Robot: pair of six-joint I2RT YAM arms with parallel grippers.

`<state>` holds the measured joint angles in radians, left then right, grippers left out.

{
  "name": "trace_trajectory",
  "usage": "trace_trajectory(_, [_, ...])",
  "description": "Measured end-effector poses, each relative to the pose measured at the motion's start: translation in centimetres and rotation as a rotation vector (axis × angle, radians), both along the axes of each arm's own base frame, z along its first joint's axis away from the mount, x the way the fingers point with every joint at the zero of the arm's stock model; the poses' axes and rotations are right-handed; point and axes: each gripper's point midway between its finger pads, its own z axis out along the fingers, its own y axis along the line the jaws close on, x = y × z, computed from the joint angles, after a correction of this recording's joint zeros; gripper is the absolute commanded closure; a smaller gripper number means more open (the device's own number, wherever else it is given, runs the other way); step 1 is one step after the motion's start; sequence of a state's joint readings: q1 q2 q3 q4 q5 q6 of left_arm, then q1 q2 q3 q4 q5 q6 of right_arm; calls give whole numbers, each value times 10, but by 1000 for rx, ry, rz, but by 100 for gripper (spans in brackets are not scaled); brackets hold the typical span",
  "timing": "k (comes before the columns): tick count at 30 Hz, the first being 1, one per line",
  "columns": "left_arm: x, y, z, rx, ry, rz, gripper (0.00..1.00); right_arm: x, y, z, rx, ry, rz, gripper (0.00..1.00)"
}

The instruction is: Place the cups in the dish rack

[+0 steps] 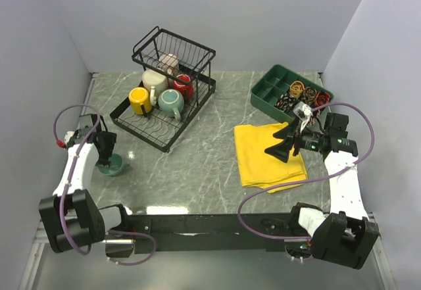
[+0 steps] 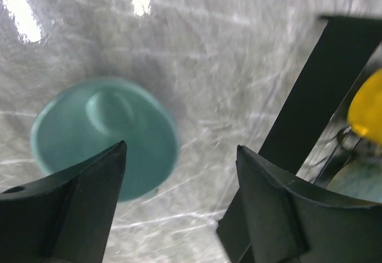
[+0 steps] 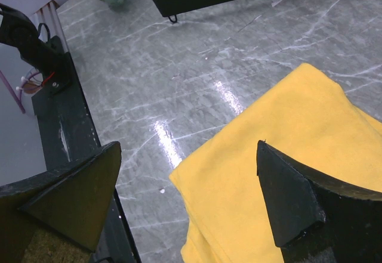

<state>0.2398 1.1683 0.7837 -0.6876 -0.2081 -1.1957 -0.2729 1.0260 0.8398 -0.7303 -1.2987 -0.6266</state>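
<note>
1. Tabletop of grey marble-patterned stone (image 1: pixel 210 171) fills the floor of the walled cell, with both arms bolted at its near edge.
2. Far left of centre stands the black wire two-tier dish rack (image 1: pixel 146 134), its upper basket raised over a black tray base.
3. A folded yellow cloth (image 1: pixel 266 155) lies flat on the right side of the table, just in front of a green plastic tray with compartments (image 1: pixel 260 99) holding small coloured bits.
4. The right gripper (image 1: pixel 279 144) hangs over the far-right part of the cloth, its fingers spread wide with nothing between them; the wrist view shows cloth and bare stone through the gap.
5. The left gripper (image 1: pixel 108 155) hovers at the table's left side, near the rack's front corner, its fingers also well apart and empty.
6. Below it sits a loose teal ceramic mug (image 1: pixel 110 165) on the stone, outside the rack. In the wrist view it lies towards one finger, not in the gap, and I cannot tell whether it is upright or inverted.
7. On the rack's lower tier sit a yellow mug (image 1: pixel 139 99), a pale green mug (image 1: pixel 171 102), a red mug (image 1: pixel 184 86) and a cream mug (image 1: pixel 154 79), packed close together.
8. A beige mug (image 1: pixel 170 62) shows behind them; which tier holds it I cannot tell.
</note>
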Motion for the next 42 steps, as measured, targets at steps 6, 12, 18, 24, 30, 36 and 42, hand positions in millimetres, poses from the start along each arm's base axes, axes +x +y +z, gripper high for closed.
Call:
trace_trajectory(6, [5,11,-22,-30,86,86,36,0,0,0,-1,0,1,0])
trace_trajectory(12, [0,13,-36,-46,142,116,54,1,0,2,-4,-6,3,0])
trace_trajectory(18, [3,14,-38,-49,156,118,65,0,0,2,-3,-3,3,0])
trace_trajectory(24, [5,16,-39,-54,160,121,81,0,0,2,-4,-3,3,0])
trace_trajectory(30, [3,12,-26,-63,121,88,98,0,-1,1,-5,-5,2,0])
trace_trajectory(36, [22,-1,28,-73,-151,-15,99,0,-2,1,-8,-7,-2,0])
trace_trajectory(42, [23,-33,85,-113,-459,-144,99,-1,-2,0,-13,-14,4,0])
